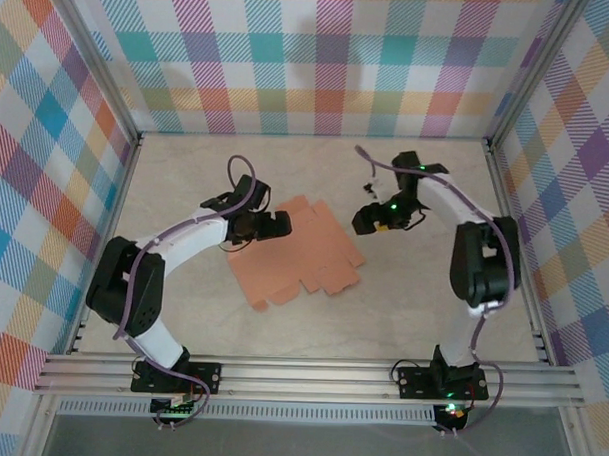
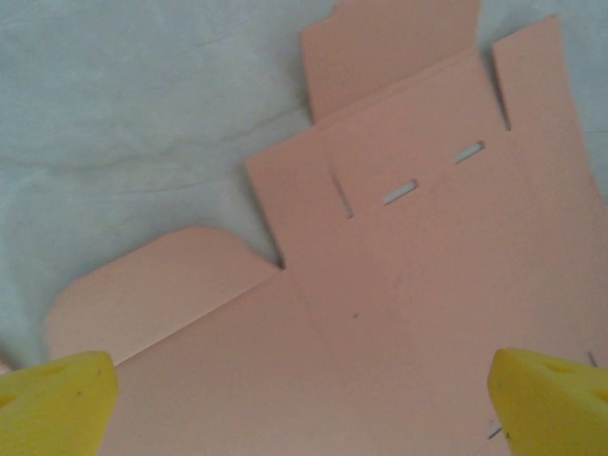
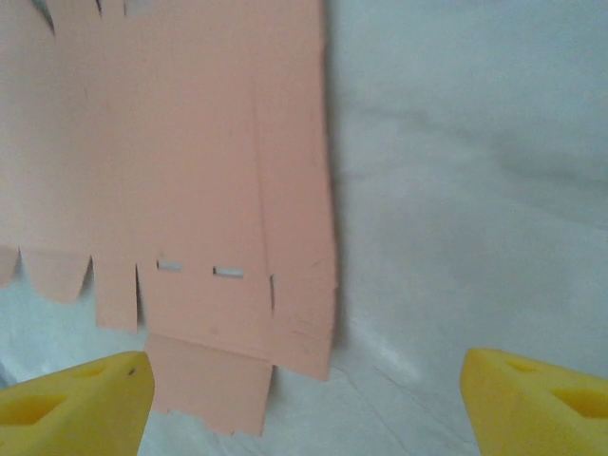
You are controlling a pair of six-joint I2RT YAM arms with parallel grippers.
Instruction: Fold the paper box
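With the left tool (image 1: 272, 227) and right tool (image 1: 371, 219) both spread apart, the flat paper box (image 1: 299, 253) was judged best pinned beside a crease before any flap was lifted.

The box (image 1: 299, 253) is a salmon-orange sheet (not folded yet); it lies flat on the table (image 1: 186, 169); tabbed edges, two small slots.
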